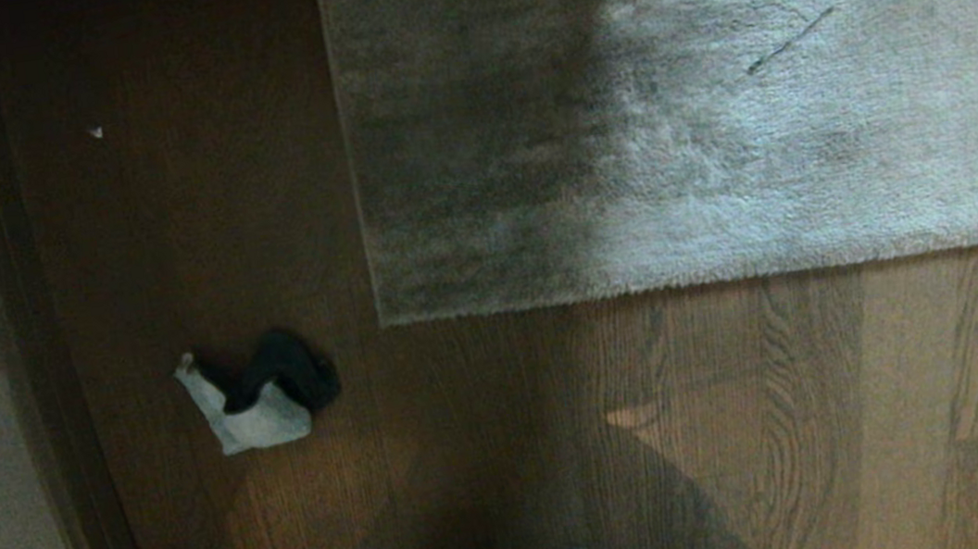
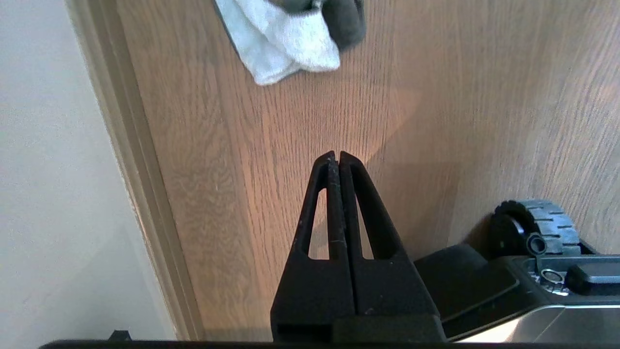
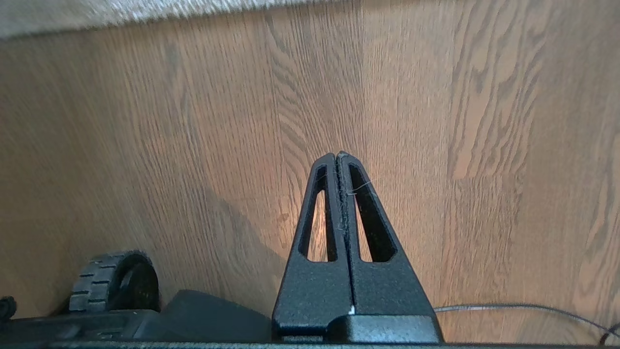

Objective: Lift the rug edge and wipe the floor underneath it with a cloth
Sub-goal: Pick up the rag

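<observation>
Cloth [image 1: 262, 400] on floor [image 1: 751, 429], apart from rug edge [image 1: 732, 274].

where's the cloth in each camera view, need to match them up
Head view: the cloth lies on the floor at lower left, beside the rug edge's near corner but apart from it.
Left wrist view: it shows at the top, cut by the frame, ahead of the left gripper.
Right wrist view: not in it.
Shared landmark: the wood-grain floor planks.

Rug [image 1: 710, 98] cut off by frame edges
</observation>
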You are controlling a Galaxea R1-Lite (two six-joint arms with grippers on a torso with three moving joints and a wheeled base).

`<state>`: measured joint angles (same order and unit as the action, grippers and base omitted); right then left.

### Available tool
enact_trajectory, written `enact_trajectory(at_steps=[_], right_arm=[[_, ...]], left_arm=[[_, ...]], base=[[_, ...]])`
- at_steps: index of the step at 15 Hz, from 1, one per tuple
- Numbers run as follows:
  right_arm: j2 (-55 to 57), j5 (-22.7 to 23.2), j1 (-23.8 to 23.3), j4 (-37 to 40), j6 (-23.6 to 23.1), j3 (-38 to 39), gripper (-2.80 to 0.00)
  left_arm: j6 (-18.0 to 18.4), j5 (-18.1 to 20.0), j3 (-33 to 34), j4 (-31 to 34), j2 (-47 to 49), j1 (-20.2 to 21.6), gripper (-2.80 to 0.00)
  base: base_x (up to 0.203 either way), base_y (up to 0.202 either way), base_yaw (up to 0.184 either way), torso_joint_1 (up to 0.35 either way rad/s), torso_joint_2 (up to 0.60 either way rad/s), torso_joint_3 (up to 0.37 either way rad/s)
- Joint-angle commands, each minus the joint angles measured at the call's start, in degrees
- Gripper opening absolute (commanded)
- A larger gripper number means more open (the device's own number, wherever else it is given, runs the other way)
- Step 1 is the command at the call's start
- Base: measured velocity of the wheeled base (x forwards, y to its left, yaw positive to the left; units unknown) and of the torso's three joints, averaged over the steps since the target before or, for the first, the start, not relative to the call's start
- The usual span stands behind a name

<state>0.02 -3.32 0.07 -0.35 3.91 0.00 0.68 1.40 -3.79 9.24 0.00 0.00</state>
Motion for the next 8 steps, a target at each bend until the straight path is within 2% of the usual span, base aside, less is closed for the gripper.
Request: enact_trajectory(at_steps=[1, 4, 8], right_arm=[[0.06, -0.02, 0.01, 0.0, -0.05, 0.0, -2.8], [0.06, -0.02, 0.01, 0.0, 0.03, 0.0, -2.8], [0.06, -0.02, 0.01, 0.0, -0.05, 0.0, -2.8]], left_arm=[[0.02, 0.0, 0.01, 0.07, 0.0, 0.0, -2.8], [0.02, 0.0, 0.01, 0.07, 0.0, 0.0, -2.8], [0.11, 0.0, 0.01, 0.07, 0.0, 0.0, -2.8]], base=[[0.0, 0.0, 0.0, 0.0, 0.0, -0.198], [0.0, 0.0, 0.0, 0.005, 0.0, -0.18], [0.0, 0.0, 0.0, 0.001, 0.0, -0.03]])
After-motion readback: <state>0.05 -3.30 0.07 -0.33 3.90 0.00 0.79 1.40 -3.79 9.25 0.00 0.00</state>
